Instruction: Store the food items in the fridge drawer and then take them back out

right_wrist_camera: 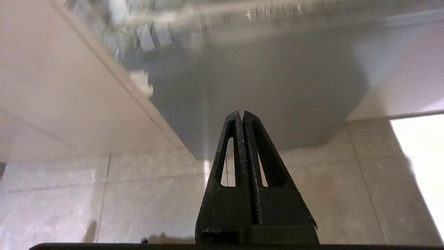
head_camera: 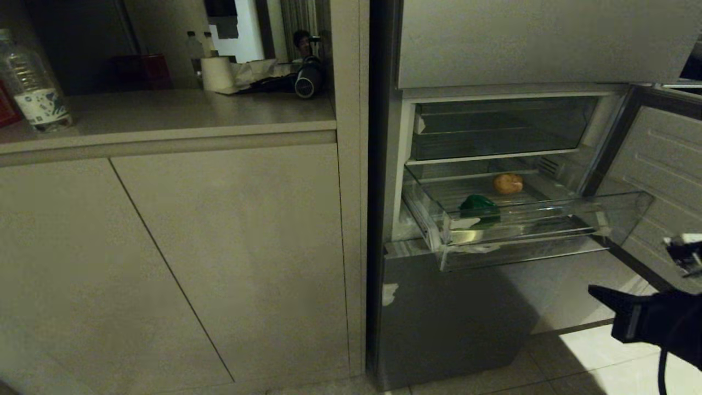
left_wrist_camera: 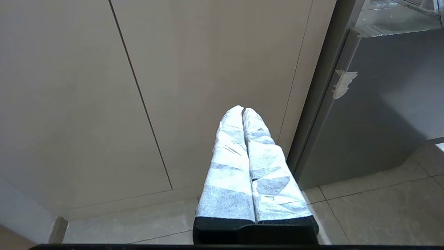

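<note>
In the fridge, the clear drawer (head_camera: pixel 526 219) is pulled out under a closed upper bin (head_camera: pixel 493 129), door (head_camera: pixel 666 164) swung open on the right. 2 food items inside: green pepper (head_camera: pixel 479 206) near the drawer's front-left corner, orange-brown lump (head_camera: pixel 508 183) toward the back edge, about mid-width; the 2 sit apart, neither touched by a gripper. White tape scraps on the drawer front. Right gripper (right_wrist_camera: pixel 241 116) is low at the right, below the drawer's front-right corner, black fingers pressed together, holding nothing, pointing at the grey lower panel (right_wrist_camera: pixel 256 86) above the floor tiles. Left gripper (left_wrist_camera: pixel 242 110) is parked facing the cabinet door (left_wrist_camera: pixel 138 86), tape-wrapped fingers closed together, empty. Water bottle (head_camera: pixel 33 82) on the counter at left.
</note>
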